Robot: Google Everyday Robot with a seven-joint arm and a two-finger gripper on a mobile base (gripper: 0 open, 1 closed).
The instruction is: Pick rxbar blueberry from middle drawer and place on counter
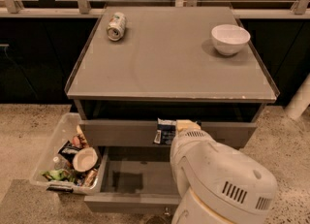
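The rxbar blueberry (165, 131), a dark blue-black wrapper with pale print, hangs in front of the upper grey drawer front, held by my gripper (180, 126) at its right side. The gripper is shut on the bar, above the open middle drawer (127, 175), whose grey floor shows bare. My white arm (218, 179) fills the lower right and hides the drawer's right part. The counter (164, 58) is a broad grey top above, with a low clear rim.
A green-white drink can (116, 26) lies on its side at the counter's back left. A white bowl (230, 39) stands at its back right. A clear plastic bin of snacks (68, 157) sits on the floor left of the drawers.
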